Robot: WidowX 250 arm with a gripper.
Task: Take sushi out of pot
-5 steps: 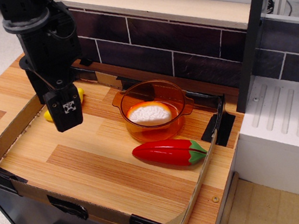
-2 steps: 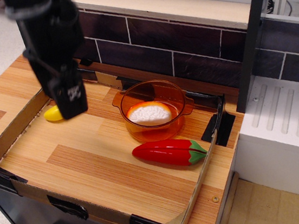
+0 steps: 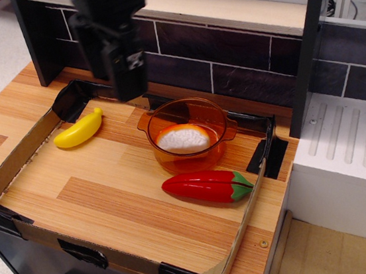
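The sushi, a small oval piece with a bumpy white top and an orange edge, lies inside the transparent orange pot near the middle back of the wooden tray. My black gripper hangs above the tray, up and to the left of the pot, with its tip close to the pot's left handle but apart from it. It holds nothing. I see it from the side as one dark block, so I cannot tell how the jaws stand.
A yellow banana lies at the tray's left. A long red chili pepper with a green stem lies just in front of the pot. A low cardboard rim borders the tray. A dark tiled wall stands behind, and a white block at the right.
My gripper has moved up and to the right, from over the banana at the tray's left to beside the pot's left handle. The banana is now uncovered. The sushi and the pot have not moved.
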